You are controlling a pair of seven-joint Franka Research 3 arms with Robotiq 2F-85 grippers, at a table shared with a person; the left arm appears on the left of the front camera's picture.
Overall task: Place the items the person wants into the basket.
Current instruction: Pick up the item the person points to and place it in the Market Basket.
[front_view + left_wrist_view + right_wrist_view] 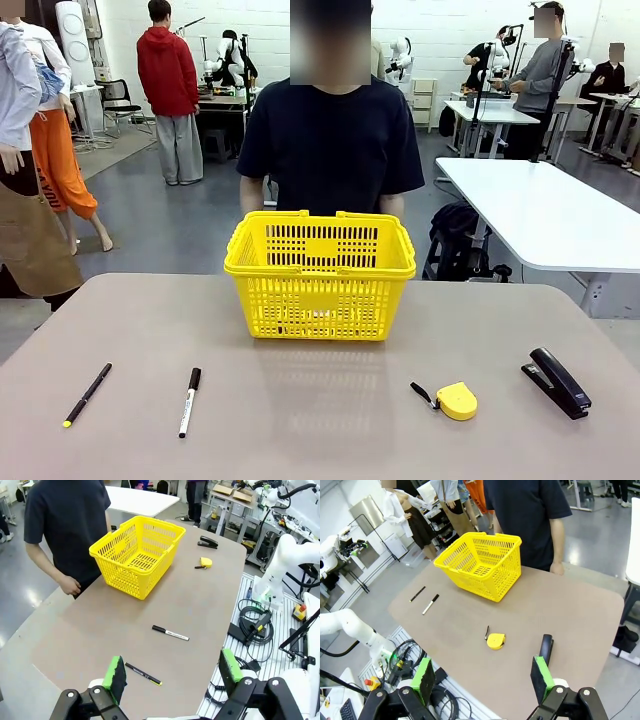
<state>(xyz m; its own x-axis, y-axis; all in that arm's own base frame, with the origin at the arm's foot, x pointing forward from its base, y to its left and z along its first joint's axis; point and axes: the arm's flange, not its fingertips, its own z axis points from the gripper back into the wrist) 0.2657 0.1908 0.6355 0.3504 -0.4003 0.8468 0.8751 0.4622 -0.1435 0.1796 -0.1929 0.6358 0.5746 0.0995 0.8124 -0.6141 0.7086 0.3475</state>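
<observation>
Left gripper (172,670) and right gripper (482,676) gape empty | bright yellow slotted plastic basket (300,300) stands ready | risk: thin black pen (87,394) near white-barrelled marker (189,402) invites wrong pick.

Yellow basket (320,300) upright far centre, marker (189,402) near-left, tape measure (456,401) near-right

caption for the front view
Person stands behind a yellow basket; pen, marker, tape measure and stapler lie on the table.

— What lies toward the near left corner of the table (320,440)?
— A thin black pen with a yellow tip (87,394), slanted.
— And by the right edge?
— A black stapler (556,381), closed, lying flat. Beyond, a white table (545,215).
</observation>
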